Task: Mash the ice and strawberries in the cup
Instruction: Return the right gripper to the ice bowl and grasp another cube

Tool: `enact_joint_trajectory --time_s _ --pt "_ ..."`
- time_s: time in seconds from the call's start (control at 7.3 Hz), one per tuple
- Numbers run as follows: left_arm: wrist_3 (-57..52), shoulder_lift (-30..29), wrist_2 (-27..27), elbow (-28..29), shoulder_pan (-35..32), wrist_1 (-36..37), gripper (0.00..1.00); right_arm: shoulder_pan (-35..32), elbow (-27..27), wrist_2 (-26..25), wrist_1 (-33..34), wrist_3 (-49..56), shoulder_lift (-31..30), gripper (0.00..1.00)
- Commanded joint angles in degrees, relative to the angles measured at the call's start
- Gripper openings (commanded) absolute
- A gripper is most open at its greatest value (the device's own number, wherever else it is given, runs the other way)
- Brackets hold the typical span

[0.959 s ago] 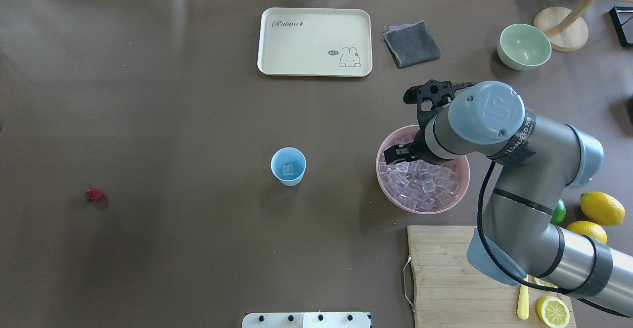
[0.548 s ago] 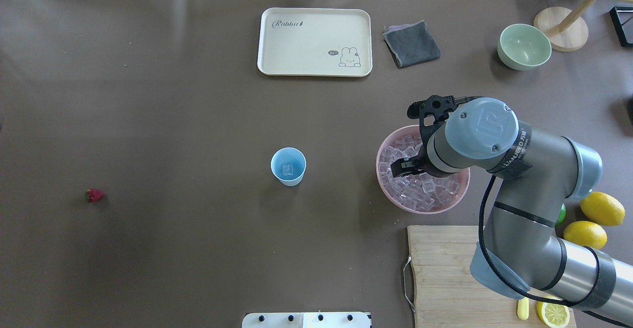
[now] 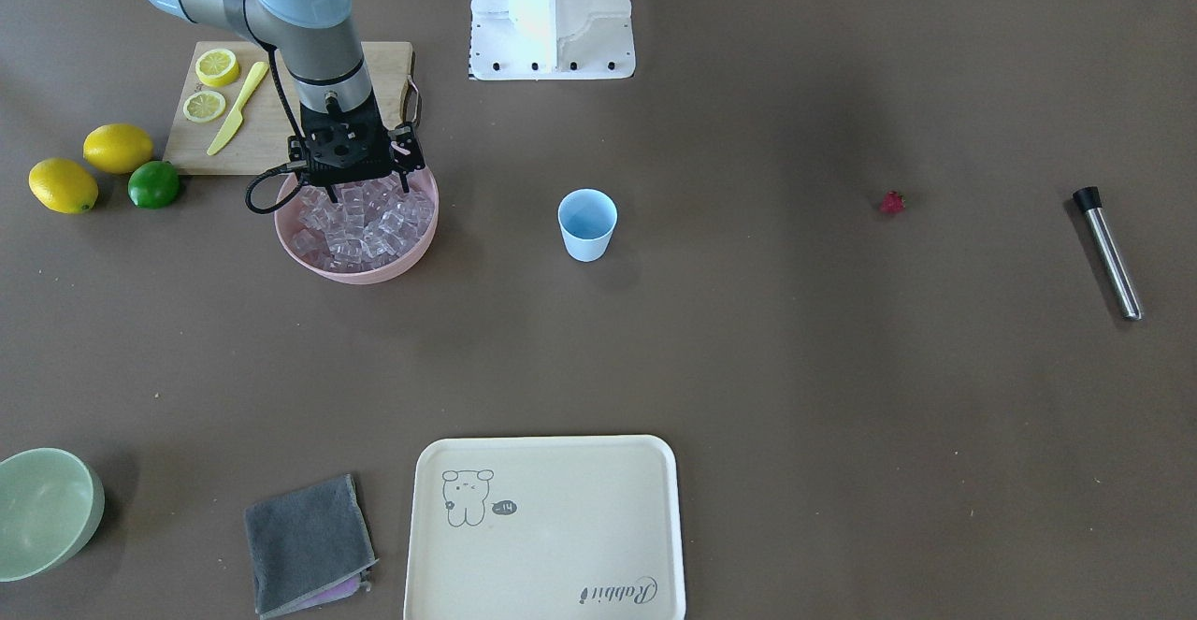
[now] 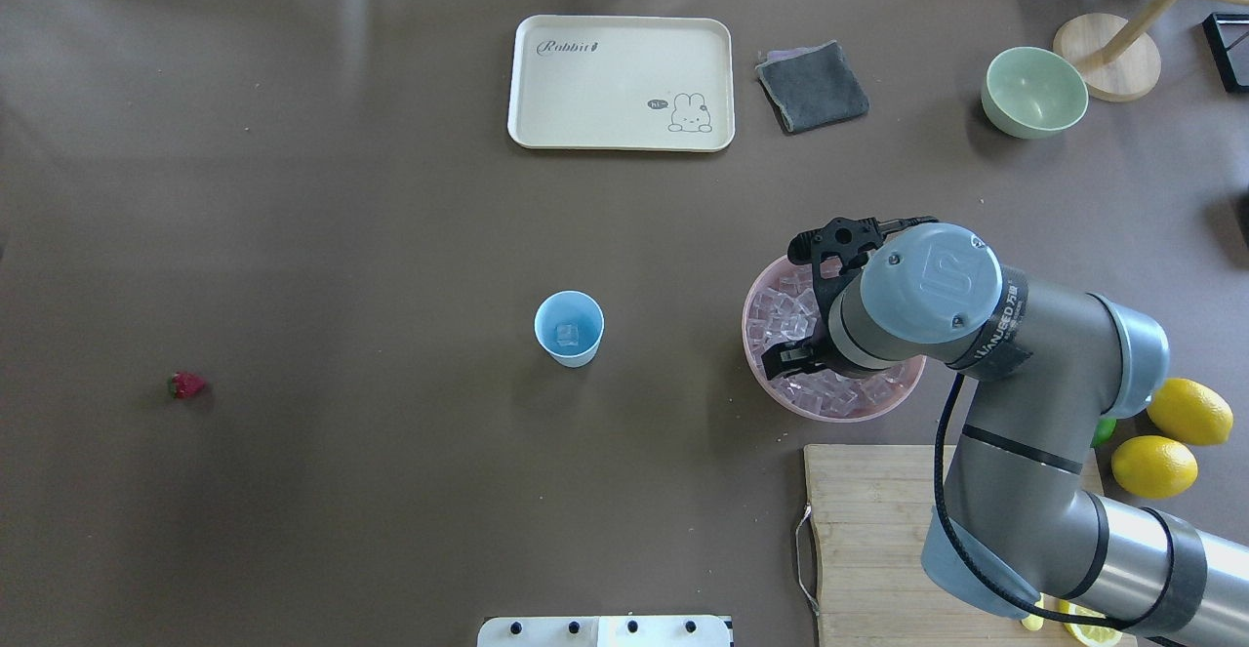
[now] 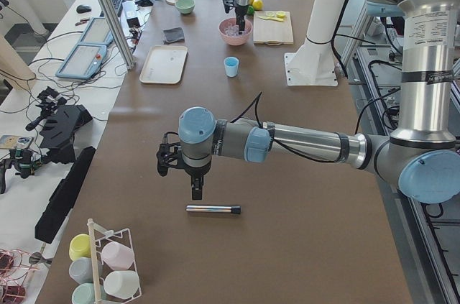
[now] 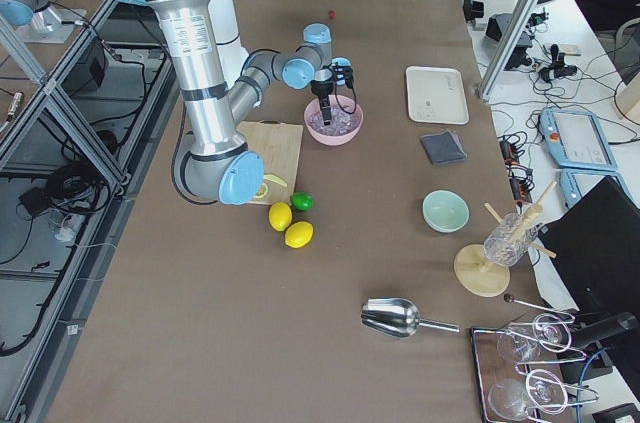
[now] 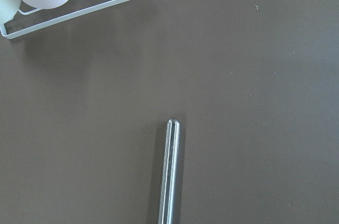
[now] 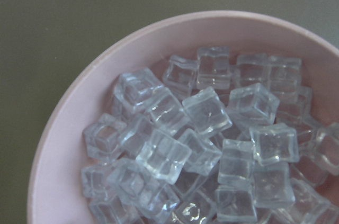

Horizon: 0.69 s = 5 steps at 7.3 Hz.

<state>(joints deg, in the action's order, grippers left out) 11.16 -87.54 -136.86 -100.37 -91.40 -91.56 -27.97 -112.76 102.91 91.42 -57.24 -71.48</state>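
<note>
The light-blue cup [image 4: 569, 328] stands mid-table with one ice cube [image 4: 567, 336] inside. More ice [image 8: 206, 110] fills the pink bowl [image 4: 753, 333] to its right. My right gripper [image 3: 367, 188] hangs open just over that ice, holding nothing; its fingers do not show in the right wrist view. The small red strawberry [image 4: 186, 385] lies alone far to the left. My left gripper [image 5: 195, 190] hovers over a steel rod with a black cap [image 3: 1106, 251] at the table's left end; I cannot tell whether it is open or shut.
A cream tray [image 4: 621, 81], a grey cloth [image 4: 812, 86] and a pale green bowl [image 4: 1034, 91] sit at the far side. A wooden board [image 4: 868, 530] with lemon slices, whole lemons [image 4: 1188, 411] and a lime lie near the right arm. A cup rack [image 5: 108, 268] stands past the rod.
My right gripper has moved across the pink bowl toward the robot's side, staying above the ice. Cup, cube and strawberry have not moved.
</note>
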Motion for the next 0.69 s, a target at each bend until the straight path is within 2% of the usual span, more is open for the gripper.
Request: enact_joint_trajectory --time_s 0.0,0.41,0.55 --pt "0.0 0.18 0.01 -0.08 -0.09 0.06 0.99 0.2 -0.44 0.1 -0.02 0.02 -0.5 0.83" --pt "0.0 0.79 -0.07 -1.14 -0.53 -0.02 0.99 0.19 0.34 -0.16 0.42 0.63 -0.68 0.83" --pt "0.0 0.79 -0.07 -1.05 -0.53 -0.02 0.99 0.02 0.26 0.19 0.42 0.72 -0.68 0.8"
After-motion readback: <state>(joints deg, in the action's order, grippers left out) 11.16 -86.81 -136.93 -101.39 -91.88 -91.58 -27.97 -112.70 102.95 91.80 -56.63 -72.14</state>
